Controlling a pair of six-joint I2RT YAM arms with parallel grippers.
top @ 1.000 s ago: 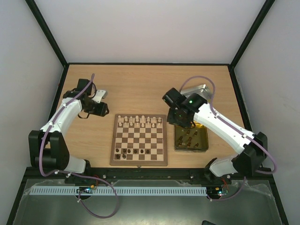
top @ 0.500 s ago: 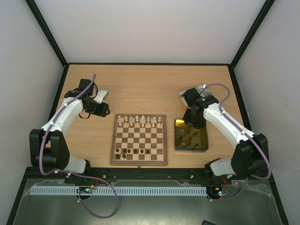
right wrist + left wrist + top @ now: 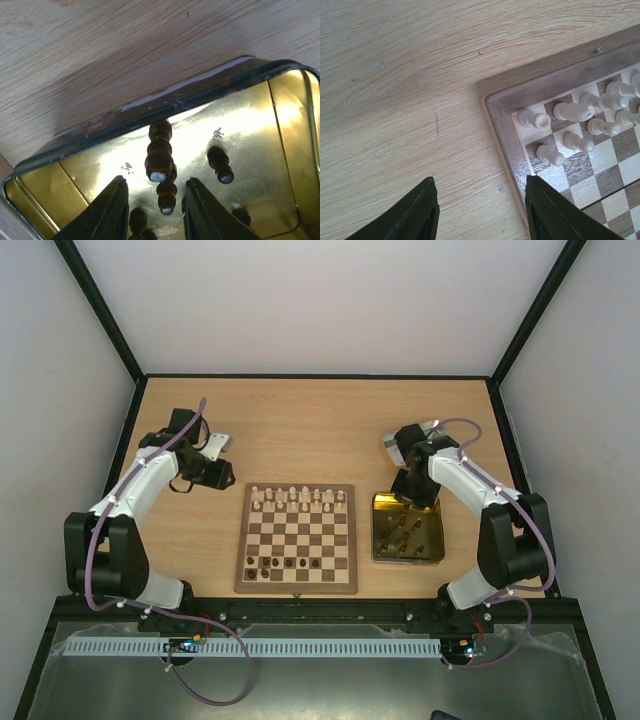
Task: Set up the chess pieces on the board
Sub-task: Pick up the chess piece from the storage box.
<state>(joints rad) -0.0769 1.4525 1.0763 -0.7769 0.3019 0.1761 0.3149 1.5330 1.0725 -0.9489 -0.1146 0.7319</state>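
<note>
Left gripper [image 3: 480,186] was released, nothing between its fingers, over the light wooden table [image 3: 395,75] beside a corner of the square brown-and-cream checked wooden chessboard [image 3: 297,585]. Right gripper [image 3: 156,182] hung spread above the gold-toned rectangular tin [image 3: 40,192], gripping nothing (dark brown chessmen [image 3: 159,160] lay inside). Pale cream chessmen [image 3: 297,498] stood on the board's far rows.

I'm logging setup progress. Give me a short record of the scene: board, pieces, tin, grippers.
board: flat on table
cream pieces: standing on far two rows
dark pieces: some on near rows, others in tin
left gripper: open, empty, by board's far-left corner
right gripper: open, above tin
</note>
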